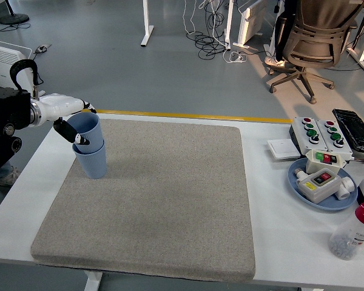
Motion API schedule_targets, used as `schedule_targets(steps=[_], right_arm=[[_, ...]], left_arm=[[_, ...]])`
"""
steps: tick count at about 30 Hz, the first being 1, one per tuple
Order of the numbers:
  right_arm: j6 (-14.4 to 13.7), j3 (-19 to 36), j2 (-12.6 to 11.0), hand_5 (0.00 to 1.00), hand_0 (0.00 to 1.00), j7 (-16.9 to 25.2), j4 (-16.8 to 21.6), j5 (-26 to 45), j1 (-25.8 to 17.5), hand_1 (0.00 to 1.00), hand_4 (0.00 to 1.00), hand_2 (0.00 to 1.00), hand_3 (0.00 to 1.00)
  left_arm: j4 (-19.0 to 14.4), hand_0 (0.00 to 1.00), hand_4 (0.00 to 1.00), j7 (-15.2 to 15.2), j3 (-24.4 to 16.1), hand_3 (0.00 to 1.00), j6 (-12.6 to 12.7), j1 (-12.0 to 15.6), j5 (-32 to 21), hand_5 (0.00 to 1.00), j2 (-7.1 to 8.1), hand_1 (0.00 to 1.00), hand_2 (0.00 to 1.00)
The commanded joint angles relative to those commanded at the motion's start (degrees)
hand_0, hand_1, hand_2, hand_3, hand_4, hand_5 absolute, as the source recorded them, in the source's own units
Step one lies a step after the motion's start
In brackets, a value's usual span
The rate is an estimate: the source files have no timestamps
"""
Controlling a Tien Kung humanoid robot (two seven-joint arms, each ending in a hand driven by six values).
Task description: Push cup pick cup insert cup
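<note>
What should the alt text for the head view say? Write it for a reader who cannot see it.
The robot's left hand reaches in from the left to the upper blue cup, which sits nested in a lower blue cup at the far left of a grey mat on a white table. A blue plate of switch boxes lies at the right.

Bright even daylight, soft shadows, sharp focus

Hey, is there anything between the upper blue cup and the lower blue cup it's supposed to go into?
Nothing visible does. The upper cup already sits nested in the lower cup on the grey mat, with the left hand at its rim.
</note>
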Motion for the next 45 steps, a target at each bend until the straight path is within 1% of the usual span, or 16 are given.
schedule_targets(steps=[11,12,17,18,23,24,28,29,30,32,35,36,39,41,42,45], right_arm=[[0.0,-0.1,0.0,0.501,0.672,0.2,0.0,0.2,0.1,0.618,0.156,0.632,0.59],[0.0,-0.1,0.0,0.502,0.672,0.2,0.0,0.3,0.1,0.619,0.156,0.632,0.59],[0.0,0.2,0.1,0.502,0.672,0.1,-0.1,0.0,0.1,0.619,0.156,0.632,0.59],[0.0,0.3,0.1,0.501,0.672,0.1,-0.1,-0.2,0.1,0.618,0.156,0.632,0.59],[0.0,-0.1,-0.1,0.501,0.672,0.2,-0.1,0.5,0.2,0.618,0.156,0.632,0.59],[0.0,-0.4,-0.1,0.501,0.672,0.3,-0.1,0.9,0.2,0.617,0.156,0.632,0.59],[-0.2,-1.0,-0.3,0.501,0.672,0.7,-0.2,2.1,0.2,0.617,0.156,0.632,0.59],[-0.2,-1.1,-0.3,0.501,0.672,0.8,-0.2,2.3,0.2,0.617,0.156,0.632,0.59],[-0.2,-1.1,-0.3,0.501,0.671,0.8,-0.2,2.3,0.2,0.616,0.156,0.631,0.59],[-0.2,-1.2,-0.4,0.501,0.671,1.0,-0.2,2.5,0.2,0.616,0.156,0.631,0.59],[-0.3,-1.2,-0.4,0.501,0.671,1.1,-0.3,2.7,0.0,0.616,0.156,0.631,0.59],[-0.3,-1.3,-0.4,0.499,0.671,1.1,-0.3,2.8,0.0,0.616,0.155,0.628,0.59],[-0.2,-1.1,-0.4,0.499,0.671,1.1,-0.3,2.6,-0.3,0.616,0.155,0.628,0.59],[-0.3,-1.1,-0.4,0.499,0.671,1.2,-0.3,2.9,-0.6,0.616,0.155,0.628,0.59],[-0.3,-1.1,-0.4,0.497,0.672,1.2,-0.3,3.0,-0.7,0.616,0.154,0.629,0.59],[-0.1,-0.6,-0.3,0.497,0.672,1.0,-0.4,2.1,-1.0,0.616,0.154,0.629,0.59]], left_arm=[[-0.3,0.963,0.947,0.2,-0.7,0.998,2.1,0.5,-0.8,0.488,0.27,0.991,0.998],[-1.0,0.954,0.92,0.2,-1.1,0.998,3.7,0.9,-1.7,0.535,0.48,0.977,0.998],[-5.1,0.954,0.92,3.8,-4.9,0.998,12.5,3.1,-7.7,0.535,1.31,0.977,0.998],[-6.3,0.737,0.599,4.8,-6.5,0.818,14.0,4.0,-9.3,0.628,1.54,0.794,0.828],[-12.3,0.737,0.599,7.8,-14.2,0.818,21.8,8.1,-16.1,0.628,2.88,0.794,0.828],[-14.1,0.568,0.546,8.7,-16.2,0.603,23.9,9.7,-18.3,0.697,3.34,0.638,0.637],[-21.2,0.568,0.546,9.0,-23.6,0.603,32.3,15.1,-28.0,0.697,4.65,0.638,0.637],[-22.1,0.568,0.546,8.9,-24.5,0.603,33.1,15.8,-30.2,0.697,4.75,0.638,0.637],[-23.0,0.595,0.543,8.4,-25.4,0.631,33.5,16.6,-32.8,0.788,4.91,0.658,0.665],[-26.1,0.595,0.543,6.7,-28.3,0.631,34.0,19.9,-37.9,0.788,5.54,0.658,0.665],[-30.0,0.595,0.543,5.2,-33.0,0.631,34.2,25.3,-44.6,0.788,5.27,0.658,0.665],[-30.5,0.697,0.573,5.1,-34.0,0.756,34.2,26.5,-47.1,0.983,5.2,0.767,0.784],[-33.5,0.697,0.573,4.8,-38.7,0.756,33.3,32.2,-53.9,0.983,4.21,0.767,0.784],[-34.9,0.697,0.573,3.5,-41.7,0.756,32.5,36.0,-58.3,0.983,2.79,0.767,0.784],[-35.4,0.797,0.609,2.8,-43.2,0.849,32.4,38.1,-60.5,0.998,2.17,0.854,0.882],[-37.1,0.797,0.609,1.5,-45.6,0.849,31.4,42.4,-62.7,0.998,0.61,0.854,0.882]])
